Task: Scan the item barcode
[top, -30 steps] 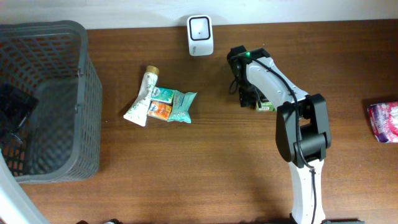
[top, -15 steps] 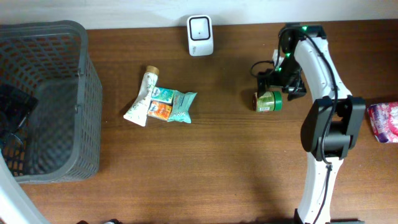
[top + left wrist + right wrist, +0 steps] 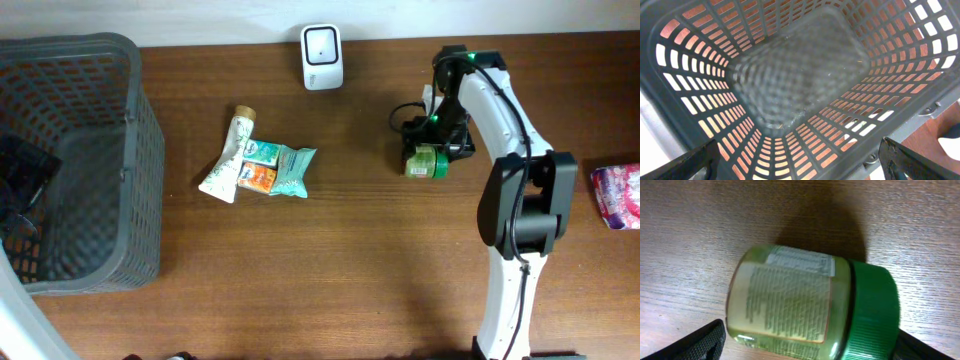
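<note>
In the overhead view, a white scanner [image 3: 322, 57] is seen standing at the far edge of the wooden tabletop [image 3: 350, 270]. A small jar [image 3: 428, 161] with a green lid is seen lying on its side to the right of the scanner and somewhat nearer the robot, with the right end effector [image 3: 432, 140] poised directly above it. A white tube [image 3: 232, 155] and a cluster of teal and orange packets [image 3: 280, 170] are found left of the scanner and nearer the front, a dark plastic basket [image 3: 70, 160] far to its left, and a pink packet [image 3: 618, 195] far to its right at the frame's edge. In the left wrist view, the left end effector [image 3: 802, 162] is shown spread wide above the basket's latticed floor, nothing being held. In the right wrist view, the jar's printed label is turned upward, and the black fingers [image 3: 700, 342] are seen set apart on either side of the jar, spread rather than pinching; no contact with the glass can be made out.
</note>
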Robot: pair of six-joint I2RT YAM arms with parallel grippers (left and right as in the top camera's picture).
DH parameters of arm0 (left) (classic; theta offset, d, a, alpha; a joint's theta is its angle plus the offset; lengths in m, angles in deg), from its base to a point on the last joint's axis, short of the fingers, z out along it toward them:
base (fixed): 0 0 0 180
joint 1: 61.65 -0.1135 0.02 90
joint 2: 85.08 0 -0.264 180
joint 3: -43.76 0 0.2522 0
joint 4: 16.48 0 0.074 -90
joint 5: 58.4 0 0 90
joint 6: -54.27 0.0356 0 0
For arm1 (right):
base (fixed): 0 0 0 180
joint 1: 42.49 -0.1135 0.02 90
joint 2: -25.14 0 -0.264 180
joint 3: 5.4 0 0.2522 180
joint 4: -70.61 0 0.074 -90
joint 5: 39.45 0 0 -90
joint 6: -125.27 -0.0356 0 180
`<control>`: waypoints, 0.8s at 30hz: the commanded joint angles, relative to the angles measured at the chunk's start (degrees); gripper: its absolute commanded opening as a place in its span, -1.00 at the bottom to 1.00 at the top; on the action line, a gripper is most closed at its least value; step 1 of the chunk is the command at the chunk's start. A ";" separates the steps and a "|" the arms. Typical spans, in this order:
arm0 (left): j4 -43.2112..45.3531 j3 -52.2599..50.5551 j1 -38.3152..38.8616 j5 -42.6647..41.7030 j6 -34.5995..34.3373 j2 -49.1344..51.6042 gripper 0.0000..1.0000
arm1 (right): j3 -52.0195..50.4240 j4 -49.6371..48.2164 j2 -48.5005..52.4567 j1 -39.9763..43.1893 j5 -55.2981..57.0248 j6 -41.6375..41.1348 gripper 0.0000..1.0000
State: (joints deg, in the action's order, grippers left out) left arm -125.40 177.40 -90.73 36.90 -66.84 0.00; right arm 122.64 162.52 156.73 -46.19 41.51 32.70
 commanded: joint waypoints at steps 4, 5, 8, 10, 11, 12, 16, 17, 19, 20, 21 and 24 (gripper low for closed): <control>-0.11 0.11 -0.33 0.02 -0.15 0.00 0.98 | -0.61 0.00 -0.02 -0.52 1.11 0.17 0.49; -0.09 0.11 -0.33 0.02 -0.15 0.00 0.98 | -0.59 0.00 -0.04 -0.52 1.11 0.15 0.48; -0.11 0.11 -0.33 0.02 -0.15 0.00 0.98 | 1.27 0.57 -0.09 -0.96 5.16 -3.02 0.47; -0.11 0.11 -0.33 0.02 -0.15 0.00 0.98 | 4.55 1.88 -0.09 -3.61 11.74 -4.61 0.47; -0.11 0.11 -0.33 0.02 -0.15 0.00 0.98 | 4.79 2.03 -0.07 -6.01 19.37 -7.15 0.47; -0.11 0.11 -0.33 0.02 -0.15 0.00 0.98 | 4.79 2.21 -0.07 -8.87 24.92 -8.55 0.48; -0.11 0.11 -0.33 0.02 -0.15 0.00 0.98 | 4.79 1.81 -0.07 -14.71 27.96 -8.96 0.59; -0.11 0.11 -0.33 0.02 -0.15 0.00 0.98 | 4.79 1.95 -0.07 -14.16 27.93 -9.99 0.78; -0.11 0.11 -0.33 0.02 -0.15 0.00 0.98 | 4.79 2.69 -0.07 -12.04 27.67 -9.97 0.98; -0.09 0.11 -0.33 0.02 -0.15 0.00 0.98 | 4.79 2.99 -0.07 -11.10 26.86 -9.94 0.97; -0.11 0.11 -0.33 0.02 -0.15 0.00 0.98 | 4.76 3.26 -0.07 -8.96 23.34 -9.75 0.97; -0.11 0.11 -0.33 0.02 -0.15 0.00 0.98 | 4.02 3.26 -0.04 -1.27 2.67 2.21 0.97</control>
State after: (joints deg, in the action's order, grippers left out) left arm -125.40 177.40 -90.73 36.93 -66.84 0.00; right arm 126.47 165.58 156.08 -51.70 57.49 27.52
